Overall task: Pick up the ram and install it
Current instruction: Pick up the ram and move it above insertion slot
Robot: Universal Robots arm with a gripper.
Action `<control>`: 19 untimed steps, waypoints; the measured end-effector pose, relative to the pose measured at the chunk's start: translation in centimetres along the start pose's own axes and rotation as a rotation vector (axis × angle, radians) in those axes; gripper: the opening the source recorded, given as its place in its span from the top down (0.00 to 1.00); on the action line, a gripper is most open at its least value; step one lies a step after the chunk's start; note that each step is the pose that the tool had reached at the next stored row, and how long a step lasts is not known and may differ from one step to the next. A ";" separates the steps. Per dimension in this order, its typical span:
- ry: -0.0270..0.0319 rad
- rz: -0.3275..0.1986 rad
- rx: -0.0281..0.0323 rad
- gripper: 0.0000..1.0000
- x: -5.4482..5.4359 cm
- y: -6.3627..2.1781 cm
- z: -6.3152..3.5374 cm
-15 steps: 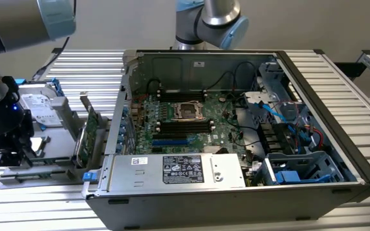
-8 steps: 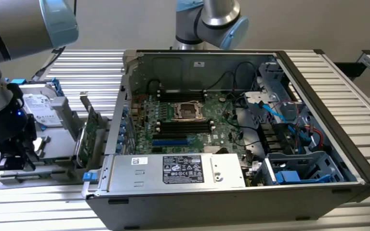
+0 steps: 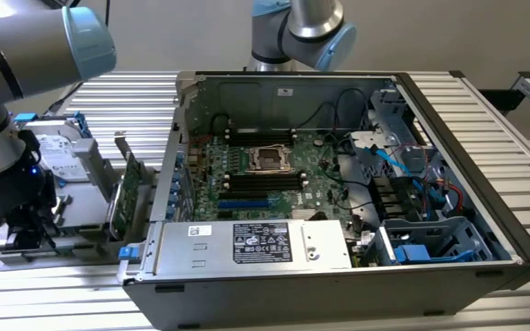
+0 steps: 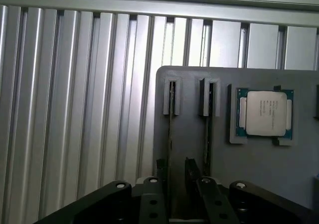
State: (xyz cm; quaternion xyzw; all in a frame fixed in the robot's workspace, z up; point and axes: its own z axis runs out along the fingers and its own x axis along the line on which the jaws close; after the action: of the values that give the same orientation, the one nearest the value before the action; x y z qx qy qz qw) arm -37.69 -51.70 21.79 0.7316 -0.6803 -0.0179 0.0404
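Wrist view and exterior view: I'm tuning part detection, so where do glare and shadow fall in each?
Wrist view: bright glare streaks run along the ribbed aluminium table and the silver-lidded processor chip shines pale; the black gripper sits dark. Exterior view: bright glare on the ribbed table, shade inside the open black computer case.

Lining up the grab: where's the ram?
In the grey tray on the exterior view's left, beside the computer case, the ram stands edgewise between the gripper's fingers.
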 end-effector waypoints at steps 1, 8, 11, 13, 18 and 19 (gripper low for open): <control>0.0001 0.000 0.0000 0.70 0.0 -0.01 0.18; 0.0021 -0.002 -0.0001 0.70 0.3 -0.07 1.30; 0.0022 -0.003 -0.0001 0.70 0.3 -0.12 1.85; 0.0051 -0.003 -0.0001 0.70 0.2 -0.16 2.09; 0.0063 -0.003 -0.0002 0.72 0.1 -0.16 2.11; 0.0065 -0.003 -0.0002 0.78 0.1 -0.16 2.11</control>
State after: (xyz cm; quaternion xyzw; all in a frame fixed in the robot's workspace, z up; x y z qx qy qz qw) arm -37.69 -51.90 19.68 0.7326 -0.6791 -0.0157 0.0426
